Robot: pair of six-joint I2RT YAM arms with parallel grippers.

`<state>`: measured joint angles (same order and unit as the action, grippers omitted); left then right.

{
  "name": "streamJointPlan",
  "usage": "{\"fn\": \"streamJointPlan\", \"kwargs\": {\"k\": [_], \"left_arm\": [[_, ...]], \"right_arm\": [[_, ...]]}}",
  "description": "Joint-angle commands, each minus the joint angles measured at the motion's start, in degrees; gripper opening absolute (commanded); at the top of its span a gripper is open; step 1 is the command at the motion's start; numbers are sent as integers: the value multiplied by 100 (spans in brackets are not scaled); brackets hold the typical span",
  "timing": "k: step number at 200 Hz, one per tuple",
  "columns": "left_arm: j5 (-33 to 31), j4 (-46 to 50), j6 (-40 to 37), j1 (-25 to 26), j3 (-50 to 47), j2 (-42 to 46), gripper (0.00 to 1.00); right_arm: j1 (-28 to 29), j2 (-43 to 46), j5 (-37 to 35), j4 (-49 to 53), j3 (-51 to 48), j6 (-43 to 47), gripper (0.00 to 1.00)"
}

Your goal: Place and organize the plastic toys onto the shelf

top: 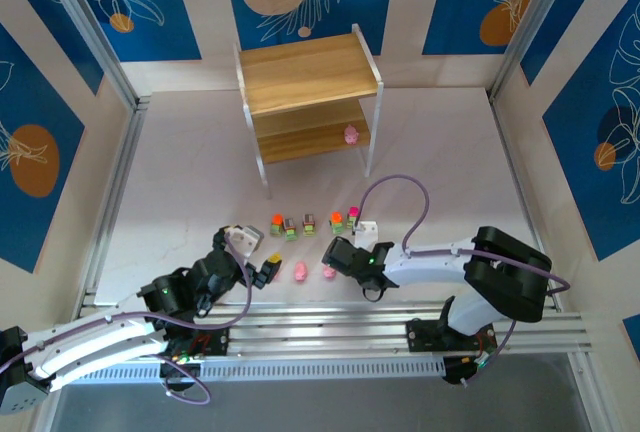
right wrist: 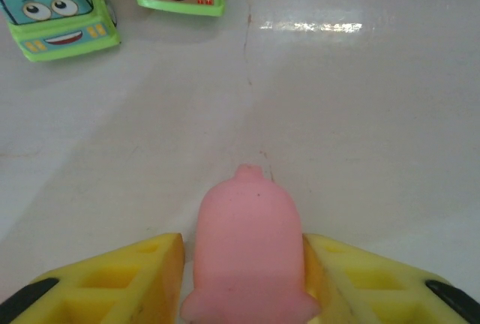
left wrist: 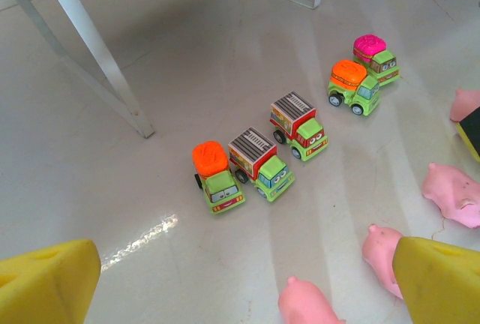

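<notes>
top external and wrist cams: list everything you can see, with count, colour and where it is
shelf: one, light wood with white legs, far middle of the table
table: one, pale, under everything
toy trucks: five, green with orange, pink or striped tops, in a row in front of the shelf
pigs: five, pink, one on the lower board, four on the table by the hands
left hand: one, yellow pads, open, beside the pigs
right hand: one, yellow pads, either side of one pig

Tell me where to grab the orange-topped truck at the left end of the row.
Probably from above, fingers on its nose and tail: the orange-topped truck stands upright, and the grey-roofed truck crowds one flank, leaving no room there.
</notes>
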<state>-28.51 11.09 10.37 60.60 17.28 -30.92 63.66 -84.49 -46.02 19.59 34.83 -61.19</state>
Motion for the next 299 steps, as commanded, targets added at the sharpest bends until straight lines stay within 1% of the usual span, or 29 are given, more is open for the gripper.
{"fn": "streamJointPlan", "kwargs": {"k": [1, 69, 92, 118, 165, 224, 247, 287, 299], "left_arm": [[77, -126, 9, -53, -40, -2, 100], [94, -134, 10, -48, -40, -6, 100], [99, -134, 4, -53, -40, 0, 100], [105, -136, 8, -49, -40, -3, 100], [98, -142, 4, -54, -40, -11, 100], [102, -134, 0, -48, -45, 6, 100], [103, -125, -1, -56, -49, 30, 100], [99, -122, 5, -49, -67, 103, 100], [99, -116, 4, -48, -67, 103, 100]], "right_arm": [[104, -6, -81, 18, -149, -173, 45], [172, -137, -400, -85, -371, -512, 43], [208, -217, -529, -97, -413, -669, 41], [207, -278, -570, -214, -451, -663, 40], [226, -180, -685, -194, -459, -606, 34], [167, 539, -812, 76, -344, -118, 33], [89, 770, -759, 238, -191, 140, 29], [-45, 1027, -699, 431, 149, 615, 29], [-160, 1089, -577, 390, 269, 863, 29]]}}
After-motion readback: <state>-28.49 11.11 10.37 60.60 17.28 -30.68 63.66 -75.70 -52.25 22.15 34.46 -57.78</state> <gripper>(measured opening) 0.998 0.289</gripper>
